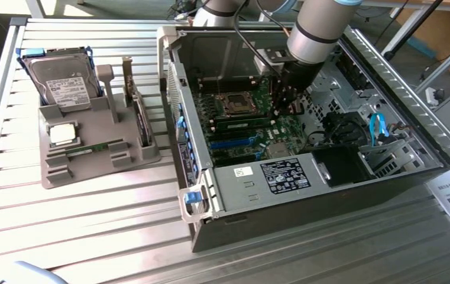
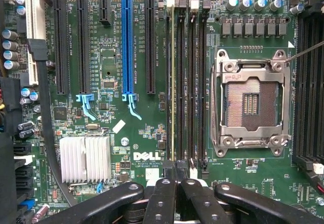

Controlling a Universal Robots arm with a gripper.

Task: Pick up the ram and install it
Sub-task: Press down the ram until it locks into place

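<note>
Ram stands on edge in a memory slot, between the processor socket and the blue slot. Hand is closed, tips at the ram's end; not pinching; maybe pressing, can't tell. Probably light, stiff, fragile: hold by the long edges, not the chips. Second stick lies in the grey tray, well apart from the socket.

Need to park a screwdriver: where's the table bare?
Bare silver slatted table nearer the camera than the grey plastic parts holder, on the exterior view's left of the open black computer case. Crowded inside the case, around the gripper.
</note>
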